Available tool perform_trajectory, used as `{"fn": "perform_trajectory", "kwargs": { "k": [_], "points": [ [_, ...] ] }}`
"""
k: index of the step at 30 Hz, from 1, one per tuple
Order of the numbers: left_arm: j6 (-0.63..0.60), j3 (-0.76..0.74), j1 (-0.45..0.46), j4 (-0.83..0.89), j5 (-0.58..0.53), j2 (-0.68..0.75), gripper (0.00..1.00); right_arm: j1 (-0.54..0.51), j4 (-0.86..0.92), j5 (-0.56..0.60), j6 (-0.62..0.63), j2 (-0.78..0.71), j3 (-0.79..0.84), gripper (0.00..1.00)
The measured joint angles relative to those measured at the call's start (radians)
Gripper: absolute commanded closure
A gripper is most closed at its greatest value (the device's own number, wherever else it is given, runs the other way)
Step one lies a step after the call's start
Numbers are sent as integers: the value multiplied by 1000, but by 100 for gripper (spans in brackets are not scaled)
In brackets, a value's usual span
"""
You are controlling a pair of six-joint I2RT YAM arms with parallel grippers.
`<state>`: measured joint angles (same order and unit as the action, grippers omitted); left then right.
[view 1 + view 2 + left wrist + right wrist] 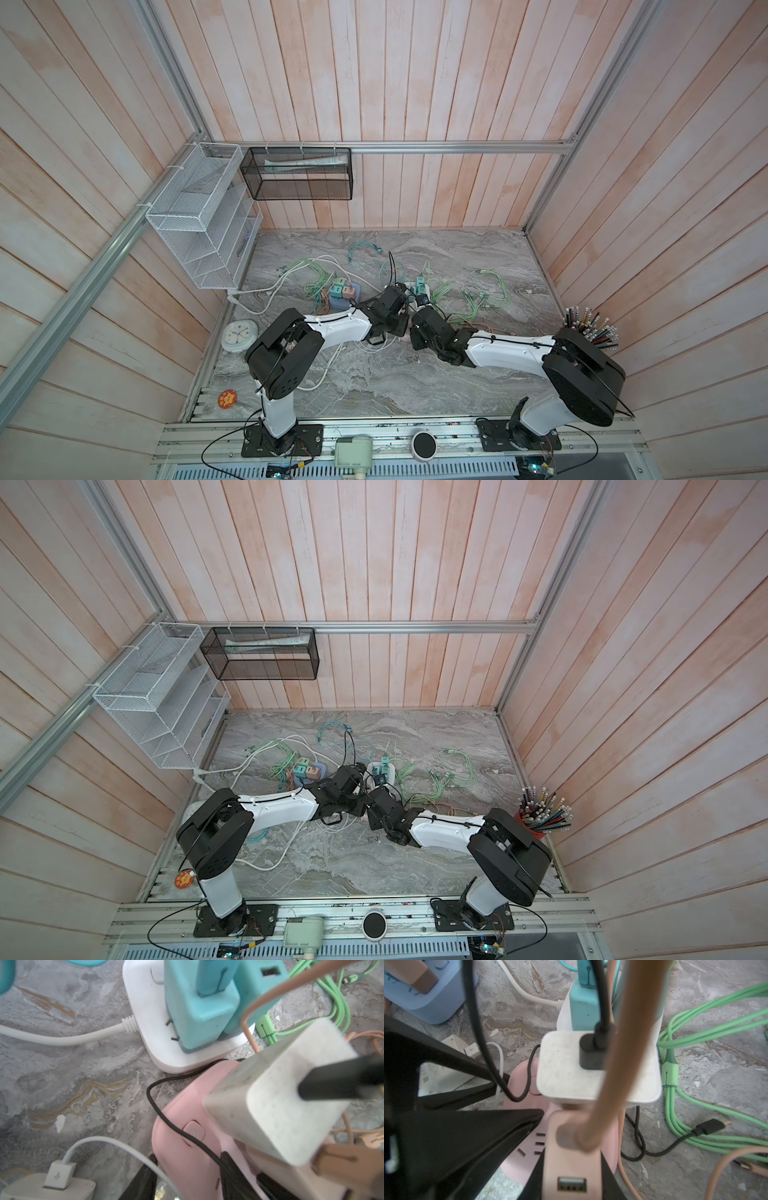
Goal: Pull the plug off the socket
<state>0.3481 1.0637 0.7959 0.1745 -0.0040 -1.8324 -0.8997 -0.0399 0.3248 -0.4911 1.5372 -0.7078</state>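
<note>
Plug (564,1159) in right pincer (573,1176); socket (529,1145) in left pincer (524,1098)

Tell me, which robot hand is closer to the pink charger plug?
Right. The right hand grips the pink charger plug; the left hand clamps the pink power strip beside it.

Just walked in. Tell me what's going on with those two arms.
The right tool is closed around the pale pink plug with a USB port, which looks still seated in the pink power strip. The left tool clamps that strip's end, apparently to hold it down on the marble-patterned table. A white cube charger with a black cable is plugged in beside the gripped plug. The pull looks set up but not finished.
</note>
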Motion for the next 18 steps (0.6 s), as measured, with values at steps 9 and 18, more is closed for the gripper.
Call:
{"fn": "perform_trajectory", "kwargs": {
  "k": [9, 18],
  "points": [
    [5, -21, -1, -45, 15, 0, 50, 0, 42, 8, 5, 4, -21, 97],
    [5, -23, -5, -58, 23, -3, 50, -13, 92, 37, 4, 25, -58, 99]
  ]
}}
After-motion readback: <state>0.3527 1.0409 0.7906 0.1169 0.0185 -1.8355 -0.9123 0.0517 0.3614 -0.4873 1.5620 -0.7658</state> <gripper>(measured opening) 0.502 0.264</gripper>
